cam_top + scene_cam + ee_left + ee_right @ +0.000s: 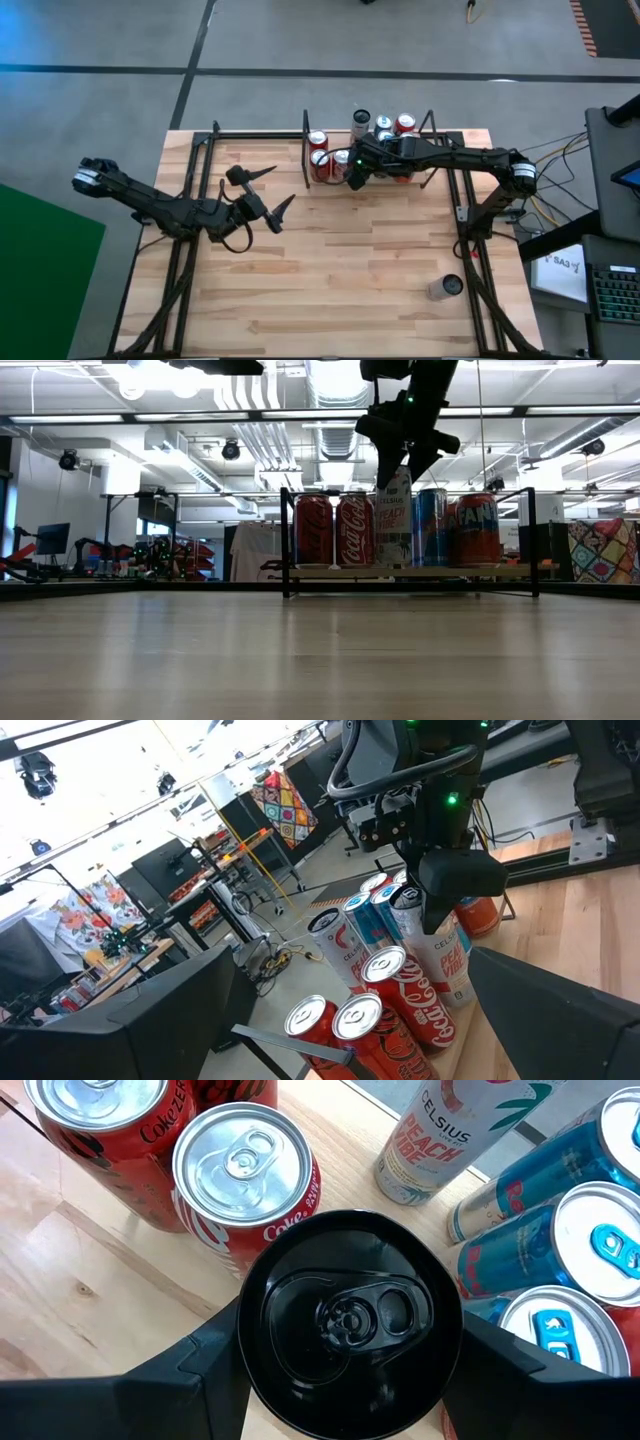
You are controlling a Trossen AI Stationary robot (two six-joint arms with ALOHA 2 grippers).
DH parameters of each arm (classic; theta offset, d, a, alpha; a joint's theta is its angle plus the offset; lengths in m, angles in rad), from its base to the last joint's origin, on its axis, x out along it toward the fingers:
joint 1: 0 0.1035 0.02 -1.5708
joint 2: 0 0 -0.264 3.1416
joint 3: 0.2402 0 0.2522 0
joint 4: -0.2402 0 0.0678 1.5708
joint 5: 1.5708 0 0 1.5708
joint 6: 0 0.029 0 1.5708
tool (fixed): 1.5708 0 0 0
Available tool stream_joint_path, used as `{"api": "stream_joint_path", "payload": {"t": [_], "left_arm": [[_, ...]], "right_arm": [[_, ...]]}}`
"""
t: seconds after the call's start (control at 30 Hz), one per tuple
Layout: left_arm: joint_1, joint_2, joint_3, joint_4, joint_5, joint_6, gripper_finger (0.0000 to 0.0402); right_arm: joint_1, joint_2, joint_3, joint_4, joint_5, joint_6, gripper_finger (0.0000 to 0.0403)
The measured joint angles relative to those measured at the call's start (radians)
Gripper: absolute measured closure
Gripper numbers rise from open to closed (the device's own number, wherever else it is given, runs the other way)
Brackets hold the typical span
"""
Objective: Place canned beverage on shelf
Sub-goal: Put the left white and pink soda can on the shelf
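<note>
— Closest to us, what's that on the table's near right?

— Spare can [445, 287] standing upright; not my concern. My left gripper [272, 192] waits mid-table on the left, fingers spread, holding nothing.

— And the right?

— My right gripper [404, 460] reaches over the shelf [400, 572] at the far edge, fingers clamped on the black-topped can [350, 1320]. Its base looks level with its neighbours, so I judge it is seated or nearly.

— How will you finish cleanly?

— Red cola cans [334, 530] crowd the left, blue cans [590, 1230] the right. I'd open only slightly, then lift straight up, no sideways drift.
</note>
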State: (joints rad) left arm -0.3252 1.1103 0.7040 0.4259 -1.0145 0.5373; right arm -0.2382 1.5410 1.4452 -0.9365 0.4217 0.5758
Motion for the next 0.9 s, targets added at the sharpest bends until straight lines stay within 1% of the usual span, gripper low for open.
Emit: {"api": "stream_joint_path", "payload": {"t": [0.9], "left_arm": [[0.0,0.0,0.0,0.0,0.0,0.0,0.0012]], "right_arm": [[-0.001,0.0,-0.029,0.012,0.001,0.001,0.0167]]}}
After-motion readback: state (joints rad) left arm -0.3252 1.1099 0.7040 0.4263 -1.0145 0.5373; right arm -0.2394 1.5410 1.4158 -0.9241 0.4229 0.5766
